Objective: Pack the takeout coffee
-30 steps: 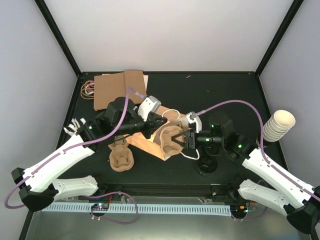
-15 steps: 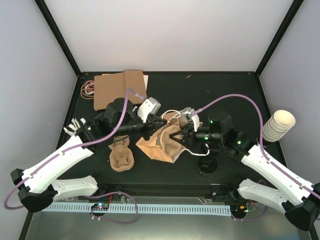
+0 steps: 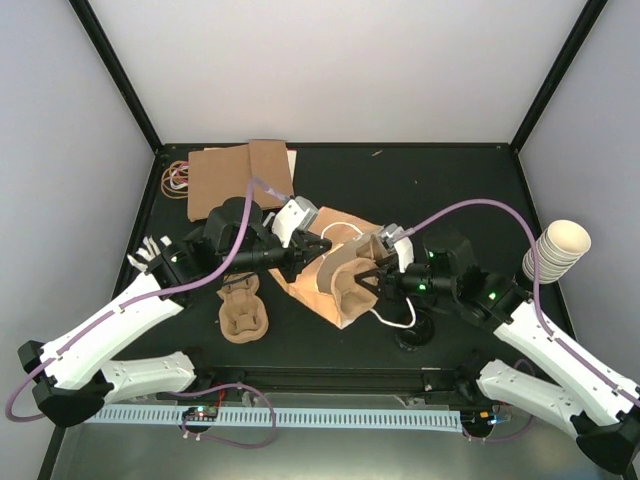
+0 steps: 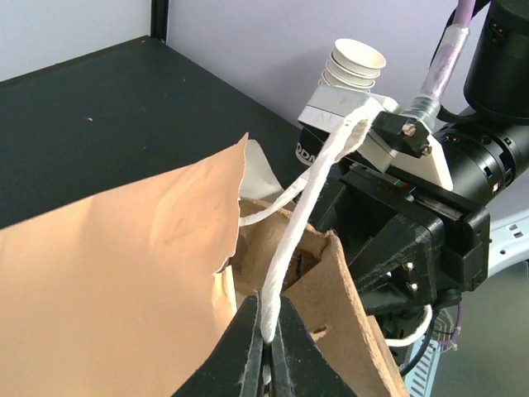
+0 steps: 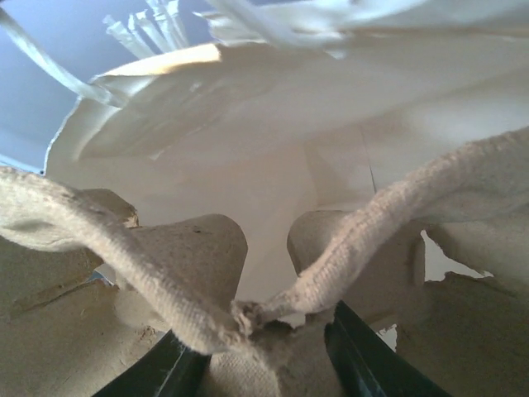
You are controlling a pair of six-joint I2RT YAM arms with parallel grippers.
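Right arm (image 3: 520,330) has swung nearer, shifting the bag (image 3: 345,225). Left gripper (image 4: 266,347) pinches its handle (image 4: 306,207); right gripper (image 5: 264,360) clamps the tray (image 5: 190,256) at the mouth. Hold that mouth wide, push straight. Coffee (image 3: 412,337) waits just beside the bag.

Top view: high behind arm bases, looking down on black tabletop (image 3: 450,190). Left wrist view: close, facing across brown paper bag (image 4: 107,273) toward right arm (image 4: 413,223). Right wrist view: very close, inside same bag's mouth.
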